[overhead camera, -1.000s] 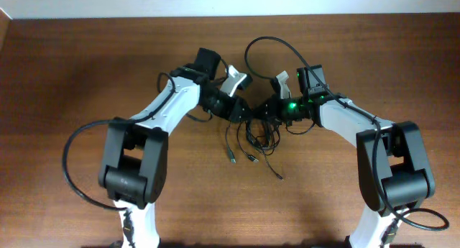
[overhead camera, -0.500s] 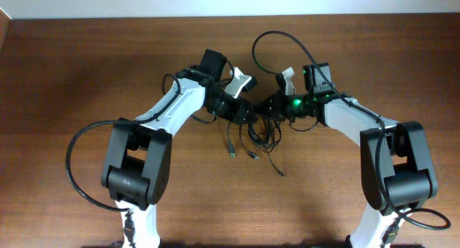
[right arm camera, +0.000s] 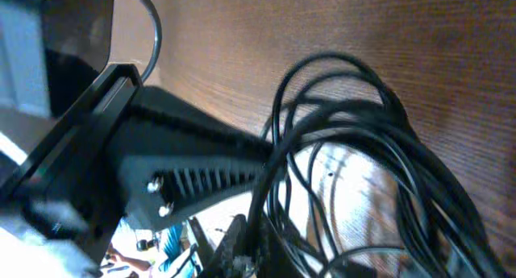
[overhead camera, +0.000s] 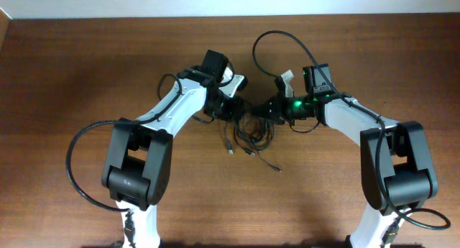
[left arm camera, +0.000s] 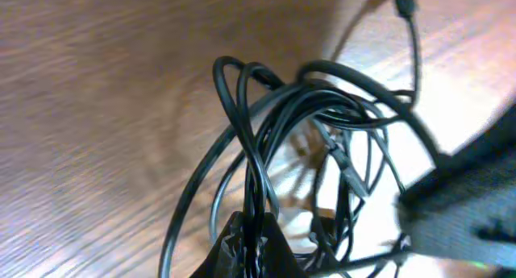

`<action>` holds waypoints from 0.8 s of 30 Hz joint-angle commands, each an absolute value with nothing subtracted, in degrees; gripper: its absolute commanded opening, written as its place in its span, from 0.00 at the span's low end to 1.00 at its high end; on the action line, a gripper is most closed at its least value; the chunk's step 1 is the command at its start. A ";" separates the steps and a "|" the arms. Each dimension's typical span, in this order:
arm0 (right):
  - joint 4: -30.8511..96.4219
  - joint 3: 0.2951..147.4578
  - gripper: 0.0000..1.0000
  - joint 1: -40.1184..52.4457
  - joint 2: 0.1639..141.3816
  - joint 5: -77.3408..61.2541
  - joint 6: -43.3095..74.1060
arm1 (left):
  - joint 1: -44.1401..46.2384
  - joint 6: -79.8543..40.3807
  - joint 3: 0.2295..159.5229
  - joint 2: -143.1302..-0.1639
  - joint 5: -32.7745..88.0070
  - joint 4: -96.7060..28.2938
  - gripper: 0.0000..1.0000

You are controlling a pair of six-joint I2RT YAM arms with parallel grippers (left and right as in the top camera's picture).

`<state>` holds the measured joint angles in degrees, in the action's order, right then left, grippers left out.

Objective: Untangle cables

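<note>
Table (overhead camera: 86,61): brown wood grain, lying under both arms and carrying part of the tangle.

Cables (overhead camera: 253,130): thin black cords, bunching into one knot of overlapping loops near the middle of the table, between the two grippers. In the left wrist view the loops are fanning upward and to the right from the fingers, and part of the bundle is lifting off the wood.

Plug ends (overhead camera: 230,152): several loose tails are trailing out of the knot toward the near edge and resting flat on the table, each ending in a small plug.

Left gripper (overhead camera: 237,113): reaching into the knot from its left side. Its jaws are pinching together on a few strands, with the cords running straight out from between the fingertips (left arm camera: 256,239).

Right gripper (overhead camera: 264,113): meeting the knot from the opposite side, just beside the left gripper. Its jaws are standing fully closed, with cable strands crossing at the fingertips (right arm camera: 235,244) and appearing caught between them.

Green light (overhead camera: 292,104): glowing on the right arm's wrist, just behind the gripper.
</note>
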<state>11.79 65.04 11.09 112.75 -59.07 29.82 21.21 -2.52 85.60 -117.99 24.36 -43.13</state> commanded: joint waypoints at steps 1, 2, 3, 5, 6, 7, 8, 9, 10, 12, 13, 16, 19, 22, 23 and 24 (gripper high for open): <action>12.23 65.69 0.04 10.79 110.63 -64.01 29.43 | 20.88 -7.16 86.08 -118.63 15.29 -43.57 0.04; 12.21 65.69 0.04 10.79 110.63 -64.64 29.43 | 20.88 -7.75 86.08 -118.63 13.63 -43.83 0.04; 12.21 65.69 0.04 10.72 110.63 -66.67 29.43 | 20.88 -7.75 86.08 -118.63 13.47 -43.86 0.04; 12.16 65.69 0.04 9.39 110.63 -75.29 29.43 | 20.88 -7.73 86.08 -118.63 13.45 -43.86 0.05; 12.19 65.69 0.04 8.29 110.63 -77.34 29.43 | 20.91 -7.73 86.08 -118.63 13.47 -43.83 0.06; 12.23 65.69 0.04 7.18 110.63 -78.00 29.41 | 20.91 -7.73 86.08 -118.63 13.47 -43.77 0.07; 12.23 65.69 0.04 6.20 110.63 -77.78 28.88 | 20.91 -7.73 86.08 -118.63 13.47 -43.75 0.07; 12.23 65.63 0.04 5.43 110.63 -77.76 27.24 | 20.91 -7.73 86.08 -118.63 13.47 -43.75 0.08; 12.32 65.47 0.04 5.02 110.63 -77.32 26.72 | 20.91 -7.73 86.08 -118.63 13.47 -43.75 0.08; 14.72 65.36 0.04 4.95 110.63 -75.85 24.14 | 20.91 -7.73 86.08 -118.63 13.47 -43.75 0.09; 16.21 65.34 0.04 4.95 110.63 -74.30 24.14 | 20.91 -7.73 86.08 -118.63 13.47 -43.75 0.09; 20.84 65.14 0.04 4.95 110.63 -65.76 23.79 | 20.91 -7.73 86.08 -118.63 13.50 -43.72 0.09; 26.52 65.14 0.22 4.95 110.63 -54.72 23.77 | 20.91 -7.73 86.08 -118.63 13.52 -43.70 0.10; 29.32 65.14 0.23 4.95 110.63 -48.93 23.77 | 20.91 -7.73 86.08 -118.63 13.52 -43.70 0.11; 29.93 65.14 0.22 4.95 110.63 -47.46 23.77 | 20.91 -7.73 86.08 -118.63 13.52 -43.68 0.12; 30.59 65.14 0.26 4.95 110.63 -46.87 23.77 | 20.91 -7.73 86.08 -118.63 13.52 -43.68 0.11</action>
<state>29.67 65.14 5.02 112.38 -52.18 24.53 21.21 -7.18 85.60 -117.99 14.04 -43.79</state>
